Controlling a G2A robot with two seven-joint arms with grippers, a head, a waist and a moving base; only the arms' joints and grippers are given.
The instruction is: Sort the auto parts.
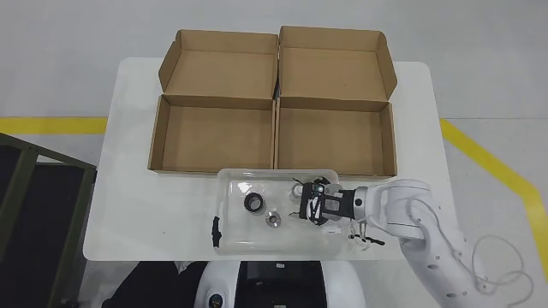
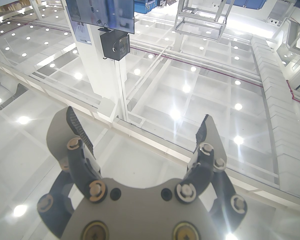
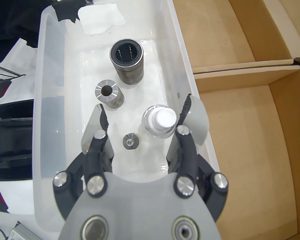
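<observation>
Here we see the right gripper [image 3: 145, 104] hanging over the clear plastic bin [image 3: 180, 41], its fingers spread apart and holding nothing. Between them lie a small steel collar [image 3: 130, 141] and a white-capped bottle [image 3: 160, 123], the bottle just beside one finger. Farther along the bin stand a grey slotted bushing [image 3: 109, 93] and a larger dark bearing [image 3: 127, 61]. A cardboard box [image 1: 214, 141] and a second box [image 1: 334, 141] sit open just beyond the bin. The left gripper [image 2: 138, 126], likewise spread wide, points at the ceiling.
</observation>
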